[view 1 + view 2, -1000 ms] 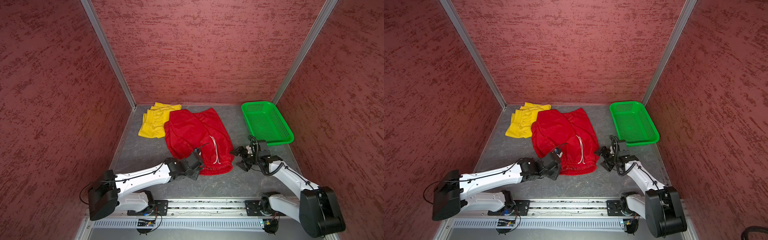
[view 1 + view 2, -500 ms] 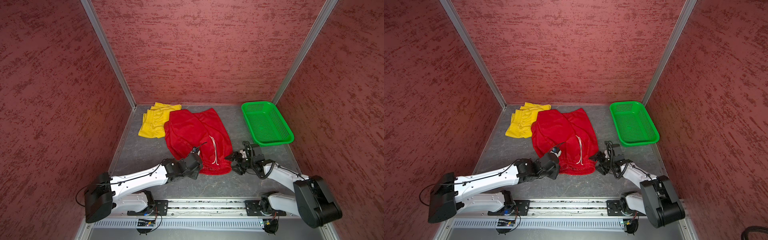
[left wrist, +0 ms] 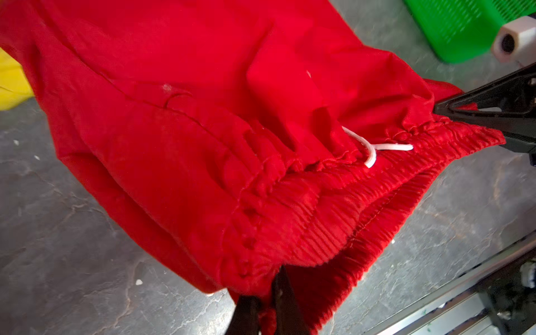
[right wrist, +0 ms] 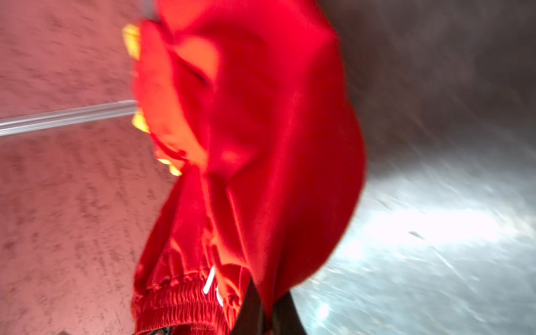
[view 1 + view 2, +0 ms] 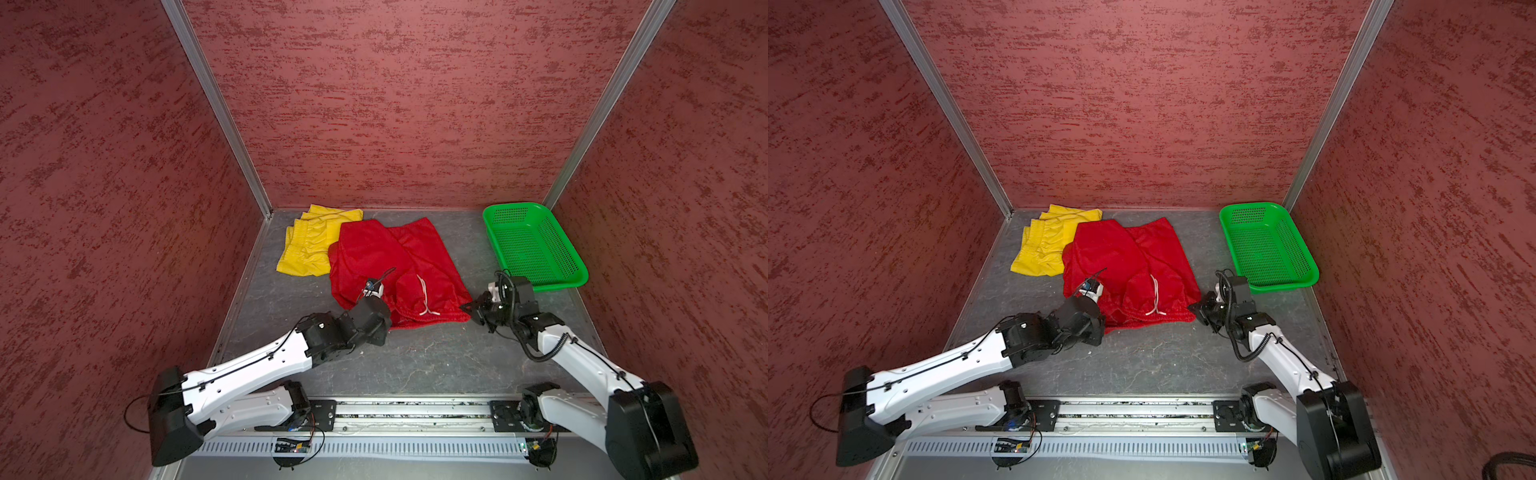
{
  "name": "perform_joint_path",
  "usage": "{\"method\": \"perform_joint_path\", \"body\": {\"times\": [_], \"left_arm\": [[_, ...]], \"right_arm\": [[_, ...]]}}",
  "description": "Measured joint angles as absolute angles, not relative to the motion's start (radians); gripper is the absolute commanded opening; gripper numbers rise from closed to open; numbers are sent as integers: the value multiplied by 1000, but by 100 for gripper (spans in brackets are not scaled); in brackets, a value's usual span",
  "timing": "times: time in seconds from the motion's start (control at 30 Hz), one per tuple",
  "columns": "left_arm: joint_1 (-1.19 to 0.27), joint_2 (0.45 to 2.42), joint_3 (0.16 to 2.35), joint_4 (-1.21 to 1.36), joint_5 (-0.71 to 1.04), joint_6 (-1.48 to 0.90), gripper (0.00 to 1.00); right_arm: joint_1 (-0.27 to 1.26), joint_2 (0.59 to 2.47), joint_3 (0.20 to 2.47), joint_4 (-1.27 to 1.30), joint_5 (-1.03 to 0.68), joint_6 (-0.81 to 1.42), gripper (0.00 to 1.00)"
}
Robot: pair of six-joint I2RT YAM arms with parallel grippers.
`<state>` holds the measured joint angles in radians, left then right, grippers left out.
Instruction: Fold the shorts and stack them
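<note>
The yellow shorts (image 5: 309, 245) lie at 11 o'clock on the table (image 5: 415, 365), one edge under the red shorts (image 5: 390, 266). These are spread in the middle, with the waistband (image 3: 348, 203) toward 6 o'clock. I judge that folding the red shorts is only beginning. My left pincer (image 3: 269, 281) is closed on the waistband at its 7 o'clock corner. My right pincer (image 5: 466, 308) is closed on the 4 o'clock corner. Next, I think, both must lift evenly and carry the waistband toward 12 o'clock.

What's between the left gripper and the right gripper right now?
The red shorts' waistband, with the white drawstring, spans from left gripper to right gripper, both shut on it. The left wrist view shows this.
</note>
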<state>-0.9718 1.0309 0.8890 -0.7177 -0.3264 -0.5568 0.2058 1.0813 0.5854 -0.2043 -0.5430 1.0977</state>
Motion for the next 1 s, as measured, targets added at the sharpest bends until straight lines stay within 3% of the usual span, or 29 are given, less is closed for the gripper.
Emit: {"method": "perform_joint_path", "body": {"times": [0.3, 0.53, 0.83, 1.0], "left_arm": [[-749, 1093, 1314, -735, -310, -284, 1], [-724, 1174, 1623, -764, -316, -81, 1], [-717, 1186, 1759, -678, -316, 91, 2], [-592, 1285, 1810, -613, -251, 137, 2]], "right_arm": [[160, 1150, 1139, -309, -530, 984, 0], [156, 1176, 1388, -290, -547, 945, 0], [156, 1207, 1636, -271, -555, 899, 0], [156, 1339, 1776, -256, -558, 871, 0]]}}
